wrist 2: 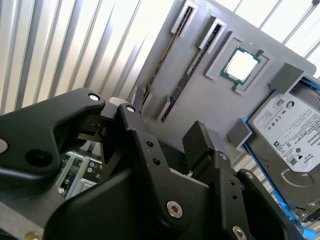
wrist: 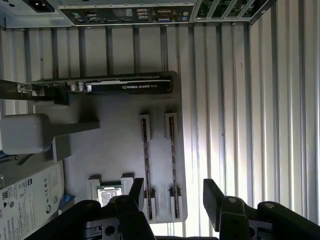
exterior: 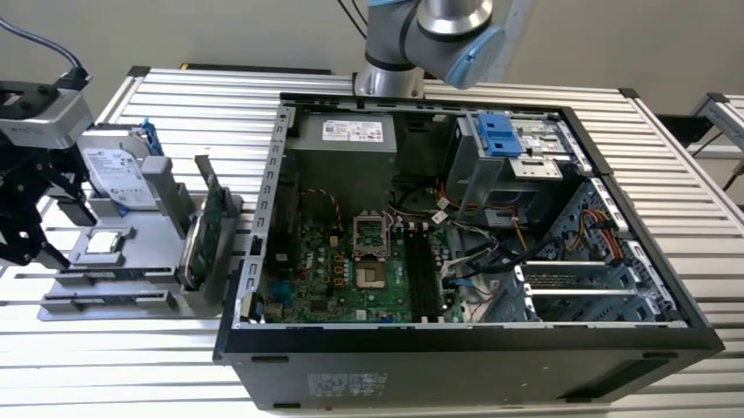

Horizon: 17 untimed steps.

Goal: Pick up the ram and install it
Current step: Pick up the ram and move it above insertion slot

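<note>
Two slim ram sticks [wrist: 172,165] stand on edge in the narrow slots of a grey holder [wrist: 120,125]; in the second wrist view they are thin dark strips [wrist 2: 172,97]. My gripper [wrist: 174,200] hangs open just above the near end of these slots. One stick lies in the gap between its black fingers [wrist: 212,192], and the other runs beside the opposite finger. In the exterior view the gripper [exterior: 41,252] is at the far left, over the holder's [exterior: 111,279] outer edge. The open computer case shows the motherboard [exterior: 348,270] with its black slots [exterior: 421,270].
The holder also carries a processor chip [wrist 2: 243,65], a silver hard drive [exterior: 117,170] with a blue bracket, and an upright green card [exterior: 207,231] between holder and case [exterior: 465,348]. Everything rests on a ribbed aluminium table [exterior: 686,174]. The arm's base [exterior: 389,78] is behind the case.
</note>
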Each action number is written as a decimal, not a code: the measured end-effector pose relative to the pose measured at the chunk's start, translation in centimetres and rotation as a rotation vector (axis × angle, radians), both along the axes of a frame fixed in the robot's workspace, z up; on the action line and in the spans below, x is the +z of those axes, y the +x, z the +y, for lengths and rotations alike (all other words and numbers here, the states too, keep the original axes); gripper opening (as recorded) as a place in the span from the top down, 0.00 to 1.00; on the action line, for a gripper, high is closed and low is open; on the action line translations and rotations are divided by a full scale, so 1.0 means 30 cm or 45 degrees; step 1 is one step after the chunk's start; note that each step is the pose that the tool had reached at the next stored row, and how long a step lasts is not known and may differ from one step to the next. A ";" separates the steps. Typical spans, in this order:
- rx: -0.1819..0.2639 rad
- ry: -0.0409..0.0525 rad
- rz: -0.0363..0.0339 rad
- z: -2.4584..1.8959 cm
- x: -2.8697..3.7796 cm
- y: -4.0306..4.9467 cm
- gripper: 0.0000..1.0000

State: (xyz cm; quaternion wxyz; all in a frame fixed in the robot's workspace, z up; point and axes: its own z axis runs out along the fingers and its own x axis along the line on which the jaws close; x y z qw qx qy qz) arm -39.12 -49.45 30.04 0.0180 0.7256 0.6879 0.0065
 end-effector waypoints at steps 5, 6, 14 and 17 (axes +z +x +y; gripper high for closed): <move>0.000 -0.001 -0.0001 0.000 -0.007 0.000 0.00; 0.000 -0.001 -0.0002 0.000 -0.010 0.000 0.00; 0.000 -0.003 0.0001 0.000 -0.031 -0.001 0.00; 0.000 -0.006 0.0000 0.000 -0.038 -0.002 0.00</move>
